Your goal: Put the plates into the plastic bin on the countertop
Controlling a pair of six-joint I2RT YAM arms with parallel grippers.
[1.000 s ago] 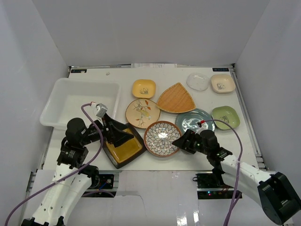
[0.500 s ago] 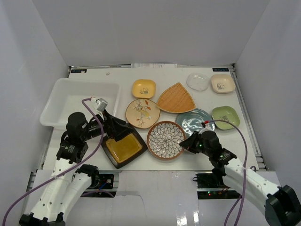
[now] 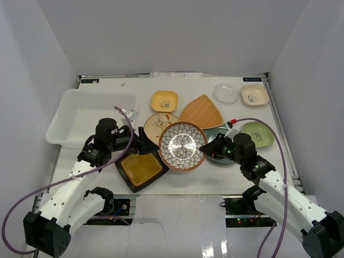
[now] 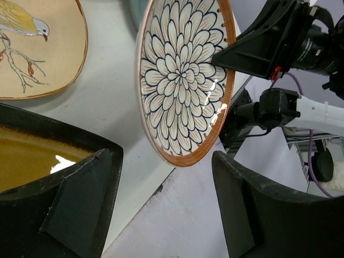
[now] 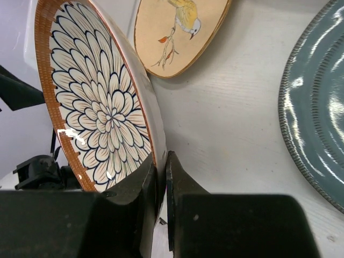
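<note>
My right gripper [image 3: 206,147] [image 5: 161,161] is shut on the rim of the round blue-patterned plate [image 3: 182,145] [image 5: 97,107], which is lifted off the countertop [image 3: 236,177] and tilted on edge. My left gripper [image 3: 144,144] [image 4: 161,161] is open just left of that plate [image 4: 183,80], whose lower rim hangs above the gap between the fingers without touching them. Below the left gripper lies the dark square plate with the amber centre [image 3: 141,170] [image 4: 27,161]. The plastic bin [image 3: 60,121] stands at the far left with nothing in it.
The floral cream plate [image 3: 159,122] [image 5: 177,32], yellow plate [image 3: 164,100] and orange fan-shaped plate [image 3: 201,112] lie behind the lifted one. The teal plate [image 3: 226,133] [image 5: 317,123] is partly hidden by my right arm. Green [image 3: 258,133], clear [image 3: 226,93] and cream [image 3: 254,95] plates lie at the right.
My right gripper shut on the blue-patterned plate and raised it, tilted, up and to the left. My left gripper came down a little and turned, staying above the dark square plate.
</note>
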